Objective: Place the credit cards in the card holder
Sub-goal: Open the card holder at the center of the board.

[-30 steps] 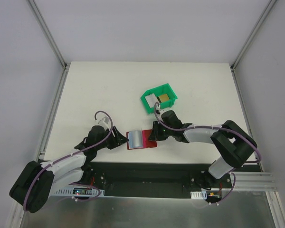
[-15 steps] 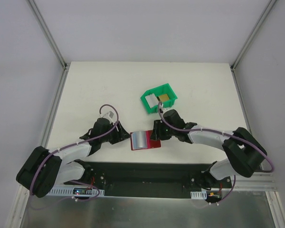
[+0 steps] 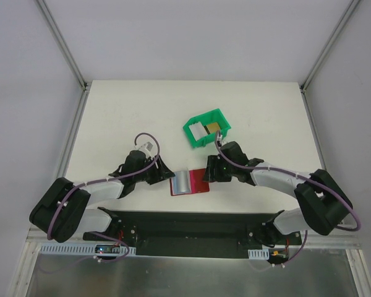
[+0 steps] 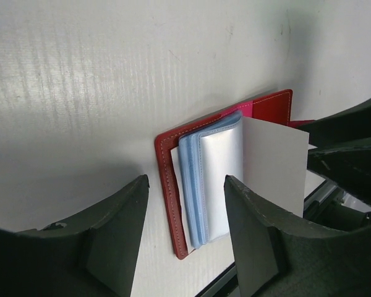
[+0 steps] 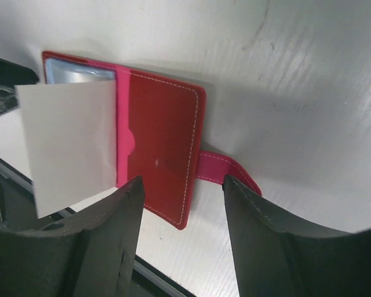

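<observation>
From above, we see the card holder (image 3: 199,185) lying open on the white worktop (image 3: 123,117), near its front edge and between the two arms. The left hand (image 3: 165,175) sits just beside the holder's left edge, the right hand (image 3: 209,174) just beside its right edge. Behind them stands a green bin (image 3: 190,137) with a whitish card (image 3: 200,130) and a golden card (image 3: 214,127) inside.

In the left wrist view, the left hand (image 4: 185,185) stands fairly wide, its fingers (image 4: 120,235) apart with nothing clamped between them. Just beyond them lies the card holder (image 4: 272,106), red cover down and pale blue pockets (image 4: 190,185) facing up. A white leaf stands up from the holder's middle, beside the pockets.

In the right wrist view, the right hand (image 5: 182,185) is also wide and grips nothing. The card holder (image 5: 164,136) lies flat beyond its fingers (image 5: 260,247), the snap tab (image 5: 229,172) stretched out on the worktop (image 5: 309,93). The white leaf hides most of the holder's pocket side.
</observation>
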Controlling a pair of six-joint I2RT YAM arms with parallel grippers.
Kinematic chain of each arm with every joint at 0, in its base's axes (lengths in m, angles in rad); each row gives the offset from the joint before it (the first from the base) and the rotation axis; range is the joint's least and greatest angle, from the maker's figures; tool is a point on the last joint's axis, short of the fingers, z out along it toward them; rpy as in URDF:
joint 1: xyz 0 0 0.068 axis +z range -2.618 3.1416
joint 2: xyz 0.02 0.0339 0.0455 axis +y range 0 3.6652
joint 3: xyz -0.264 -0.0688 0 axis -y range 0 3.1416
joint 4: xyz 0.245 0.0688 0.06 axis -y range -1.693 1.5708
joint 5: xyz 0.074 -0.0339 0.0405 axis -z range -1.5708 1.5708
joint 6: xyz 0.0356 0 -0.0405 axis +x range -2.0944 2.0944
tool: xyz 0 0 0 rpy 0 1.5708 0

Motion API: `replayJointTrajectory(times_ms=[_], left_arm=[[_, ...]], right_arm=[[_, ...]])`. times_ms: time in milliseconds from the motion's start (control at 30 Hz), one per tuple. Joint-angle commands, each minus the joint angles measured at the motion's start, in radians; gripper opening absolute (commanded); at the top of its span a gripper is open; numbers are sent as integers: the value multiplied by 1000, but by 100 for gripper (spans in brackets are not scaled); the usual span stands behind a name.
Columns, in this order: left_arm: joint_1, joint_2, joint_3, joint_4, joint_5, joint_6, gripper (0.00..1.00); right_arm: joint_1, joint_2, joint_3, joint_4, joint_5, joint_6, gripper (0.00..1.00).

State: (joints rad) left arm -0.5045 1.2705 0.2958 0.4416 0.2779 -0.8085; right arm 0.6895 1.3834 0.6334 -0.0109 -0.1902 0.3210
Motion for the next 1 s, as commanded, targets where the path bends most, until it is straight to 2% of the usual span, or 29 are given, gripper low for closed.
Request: replayJointTrajectory(times_ms=[0,100,400,467,533,600,700,833,967], left_arm=[[-12,56,-6,-72,10,51,53],[-14,76,-6,-61,18,51,52],[-20,133,-11,-1,38,26,49],[-22,133,-12,2,40,23,49],[-22,122,-15,3,34,22,48],[-22,101,-21,-4,21,22,48],[-20,49,-26,-53,-20,37,53],[-20,-9,-37,-72,-55,57,61],[-20,-37,-50,-76,-51,62,64]], right_arm=[[-1,65,6,51,-89,6,57],[-1,97,18,66,-113,1,55],[-1,120,-4,192,-207,66,36],[-1,112,-3,190,-198,62,28],[-2,97,-4,178,-180,58,10],[-2,75,-8,167,-169,50,1],[-16,39,-12,154,-169,41,0],[-25,-13,-12,132,-291,-67,0],[-25,-64,-60,91,-368,-135,0]])
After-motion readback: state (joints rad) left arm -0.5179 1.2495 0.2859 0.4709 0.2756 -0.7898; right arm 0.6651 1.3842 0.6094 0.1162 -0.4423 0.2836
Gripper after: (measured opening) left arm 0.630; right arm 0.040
